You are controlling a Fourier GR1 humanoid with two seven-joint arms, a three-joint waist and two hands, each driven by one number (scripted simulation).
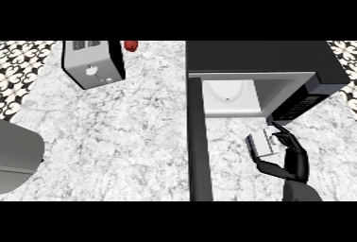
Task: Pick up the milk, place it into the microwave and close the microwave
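Head view: milk (260,142) gripped at 4 o'clock, just outside the open microwave (265,56).
Fingers (282,139) of right hand (289,158) curled round milk, short of the cavity at 2 o'clock; door (198,142) swung wide toward 6 o'clock. Toaster (94,66) on table (118,142) at 11 o'clock.

I log: red thing (130,45) cut at top, unidentifiable | grey shape (17,156) cut at left | milk (260,142) half-hidden by right hand (293,158).

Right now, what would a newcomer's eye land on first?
The open microwave at upper right, its door swung out toward the view's lower edge. Just in front of its opening, the right hand curls round the milk. A toaster stands at upper left.
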